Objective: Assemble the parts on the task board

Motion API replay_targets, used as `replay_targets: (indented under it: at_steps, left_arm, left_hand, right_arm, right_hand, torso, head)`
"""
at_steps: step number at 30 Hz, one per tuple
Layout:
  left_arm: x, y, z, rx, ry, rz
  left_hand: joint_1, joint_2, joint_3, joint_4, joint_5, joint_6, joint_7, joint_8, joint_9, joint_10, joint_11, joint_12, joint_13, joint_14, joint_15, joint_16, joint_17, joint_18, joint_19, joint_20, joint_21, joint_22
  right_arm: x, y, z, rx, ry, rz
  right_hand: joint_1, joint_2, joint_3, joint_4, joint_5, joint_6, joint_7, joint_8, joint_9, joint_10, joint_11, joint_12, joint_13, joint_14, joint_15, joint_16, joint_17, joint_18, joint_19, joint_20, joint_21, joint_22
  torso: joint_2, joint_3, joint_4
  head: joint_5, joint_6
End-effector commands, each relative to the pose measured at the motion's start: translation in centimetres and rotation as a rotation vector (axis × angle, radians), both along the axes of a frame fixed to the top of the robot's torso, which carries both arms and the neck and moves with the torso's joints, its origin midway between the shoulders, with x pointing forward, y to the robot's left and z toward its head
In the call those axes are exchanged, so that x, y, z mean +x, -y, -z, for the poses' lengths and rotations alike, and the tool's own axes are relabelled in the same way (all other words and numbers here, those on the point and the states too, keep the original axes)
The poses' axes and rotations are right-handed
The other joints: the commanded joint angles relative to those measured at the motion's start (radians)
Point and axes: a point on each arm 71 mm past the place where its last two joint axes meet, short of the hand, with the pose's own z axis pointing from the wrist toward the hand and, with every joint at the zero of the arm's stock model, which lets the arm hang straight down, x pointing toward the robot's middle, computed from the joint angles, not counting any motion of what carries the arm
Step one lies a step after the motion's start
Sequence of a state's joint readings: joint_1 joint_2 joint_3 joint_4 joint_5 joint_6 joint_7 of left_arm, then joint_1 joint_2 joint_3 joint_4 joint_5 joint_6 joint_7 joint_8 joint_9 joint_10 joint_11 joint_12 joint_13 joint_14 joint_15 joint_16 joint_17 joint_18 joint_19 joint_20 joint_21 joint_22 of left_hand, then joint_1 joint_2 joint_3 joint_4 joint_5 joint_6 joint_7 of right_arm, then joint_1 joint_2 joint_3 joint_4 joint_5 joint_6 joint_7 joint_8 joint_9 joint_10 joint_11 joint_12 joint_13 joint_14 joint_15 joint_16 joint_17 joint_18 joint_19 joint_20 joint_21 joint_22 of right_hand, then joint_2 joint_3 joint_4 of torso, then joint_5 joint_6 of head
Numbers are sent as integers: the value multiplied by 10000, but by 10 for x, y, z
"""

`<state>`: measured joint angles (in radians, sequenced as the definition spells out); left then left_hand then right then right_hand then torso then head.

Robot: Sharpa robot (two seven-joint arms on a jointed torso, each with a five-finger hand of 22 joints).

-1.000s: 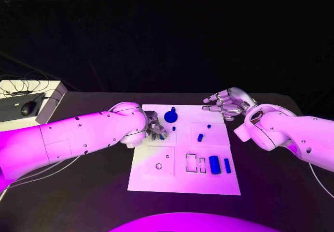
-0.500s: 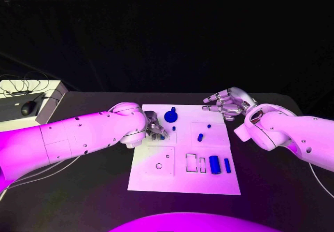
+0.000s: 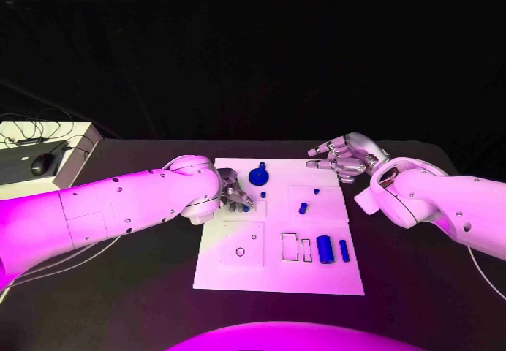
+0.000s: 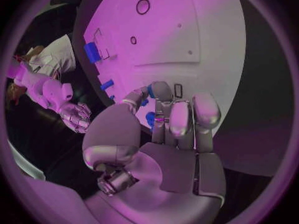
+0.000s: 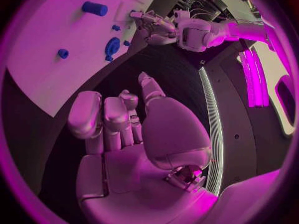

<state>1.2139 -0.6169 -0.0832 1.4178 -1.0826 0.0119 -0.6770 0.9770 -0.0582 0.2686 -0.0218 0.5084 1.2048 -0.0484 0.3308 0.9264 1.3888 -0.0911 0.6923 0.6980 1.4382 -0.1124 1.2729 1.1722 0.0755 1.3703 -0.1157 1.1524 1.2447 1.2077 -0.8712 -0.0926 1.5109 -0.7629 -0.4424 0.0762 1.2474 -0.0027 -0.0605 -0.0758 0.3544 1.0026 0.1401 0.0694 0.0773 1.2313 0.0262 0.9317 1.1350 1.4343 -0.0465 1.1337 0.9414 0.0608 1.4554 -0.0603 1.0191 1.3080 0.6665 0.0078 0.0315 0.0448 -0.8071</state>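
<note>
Task board (image 3: 279, 270): white plate, centre of the surface, long side running from the far edge toward the near edge. Parts on it: a blue round knobbed piece (image 3: 259, 175) near the far edge; a small blue peg (image 3: 303, 208) mid-board; a blue cylinder (image 3: 325, 250) and a slimmer blue bar (image 3: 344, 251) side by side near the right edge. Left hand (image 3: 234, 195): at the board's left edge, fingers (image 4: 177, 119) drawn together around a small blue part (image 4: 150, 118); whether firmly pinched, cannot tell. Right hand (image 3: 343, 161): off the far right corner, fingers spread, holding nothing. Risk: a loose pinch could let the small part tip or drop before seating.
</note>
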Motion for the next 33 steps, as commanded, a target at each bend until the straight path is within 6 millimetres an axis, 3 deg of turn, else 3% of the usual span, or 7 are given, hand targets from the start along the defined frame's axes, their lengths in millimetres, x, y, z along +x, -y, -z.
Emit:
replay_targets:
  at_steps: [1, 6, 10, 24, 30, 31, 33]
  left_arm:
    - [-1, 1, 1, 32, -59, 121]
    - [-2, 1, -1, -23, -42, 164]
    - [-3, 0, -2, -72, -18, 173]
    - [-2, -1, -12, -398, 101, 101]
    - [-2, -2, -19, -669, 126, 58]
    - [-1, -2, -21, -738, 158, 28]
    - [1, -4, -26, -919, 247, -58]
  left_hand:
    - [8, -271, -148, 115, -13, 15, -13, -24, -36, -54, -6, 50, -18, 35, -7, 69, 15, -127, 81, 2, -48, 15]
    - [112, -492, -430, 568, -10, 53, -21, -5, -38, -52, -6, 67, -24, 41, -7, 80, 33, -129, 85, 1, -52, 34]
    - [254, -506, -600, 779, -18, 54, -15, 4, -33, -51, -7, 79, -31, 37, -10, 84, 43, -127, 89, 0, -53, 50]
    - [350, -504, -959, 1015, -23, 60, -16, 35, -15, -49, -6, 107, -37, 40, -11, 97, 66, -115, 103, 6, -63, 76]
    - [420, -259, -1624, 1100, -21, 49, -18, 63, 6, -46, -10, 129, -40, 42, -8, 99, 75, -109, 110, 6, -67, 103]
    - [442, -77, -1966, 1072, -16, 30, -3, 76, 23, -63, 4, 125, -43, 36, -11, 87, 62, -104, 115, 13, -69, 108]
    - [499, 34, -2179, 1055, -12, 11, 5, 76, 18, -96, 11, 123, -44, 36, -13, 74, 47, -97, 117, 17, -69, 117]
  right_arm:
    - [0, 0, 0, -32, 27, -111]
    - [0, 0, 1, -37, 24, -94]
    - [0, 0, 1, -37, 19, -92]
    - [-1, 0, 2, -40, -3, -80]
    - [-1, 1, 3, -40, -8, -74]
    - [-1, 1, 3, -40, -8, -73]
    - [-1, 1, 3, -39, -6, -69]
  right_hand:
    - [-74, -32, -10, -47, 37, 12, 73, 17, 16, -58, 5, -38, -11, 21, -31, -33, -11, 177, -58, -14, -57, 1323]
    - [-74, -32, -10, -47, 37, 12, 73, 17, 16, -58, 5, -38, -11, 21, -31, -33, -11, 177, -58, -14, -57, 1323]
    - [-74, -32, -10, -47, 37, 12, 73, 17, 16, -58, 5, -38, -11, 21, -31, -33, -11, 177, -58, -14, -57, 1323]
    - [-74, -32, -10, -47, 37, 12, 73, 17, 16, -58, 5, -38, -11, 21, -31, -33, -11, 177, -58, -14, -57, 1323]
    - [-83, -10, -8, -56, 41, 15, 72, 20, 17, -52, 4, -31, -10, 24, -32, -37, -13, 177, -58, -15, -70, 1321]
    - [-83, -10, -8, -56, 41, 15, 72, 20, 17, -52, 4, -31, -10, 24, -32, -37, -13, 177, -58, -15, -70, 1321]
    - [-83, -10, -8, -56, 41, 15, 72, 20, 17, -52, 4, -31, -10, 24, -32, -37, -13, 177, -58, -15, -70, 1321]
  torso:
    - [-6, -7, 0]
    - [-9, -5, 2]
    - [-9, -9, 2]
    - [3, -19, 8]
    - [-7, -15, 2]
    - [-4, -11, 2]
    - [-2, -8, 2]
  head:
    - [7, 10]
    - [-12, 12]
    - [-15, 11]
    - [3, 32]
    - [10, 15]
    - [6, 18]
    - [6, 30]
